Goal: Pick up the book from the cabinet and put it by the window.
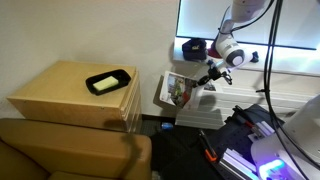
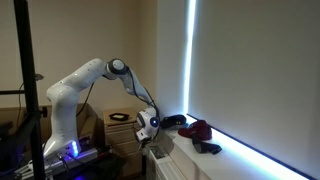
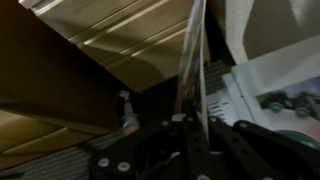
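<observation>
My gripper point(image 1: 203, 77) is shut on the book point(image 1: 178, 89), a thin white book with small red and green pictures. It holds the book in the air between the tan cabinet point(image 1: 60, 95) and the window point(image 1: 255, 20), off the cabinet's right edge. In the wrist view the book point(image 3: 190, 60) runs edge-on as a thin pale line between my fingers point(image 3: 188, 122). In an exterior view my gripper point(image 2: 148, 128) hangs just before the near end of the white sill point(image 2: 215, 160) under the bright pane point(image 2: 260, 70).
A black tray point(image 1: 108, 81) with yellow-green contents lies on the cabinet top. A dark red object point(image 2: 198, 128) and a black object point(image 2: 210, 148) lie on the sill. A white slatted unit point(image 1: 195, 112) stands below the window. A brown sofa point(image 1: 70, 150) is in front.
</observation>
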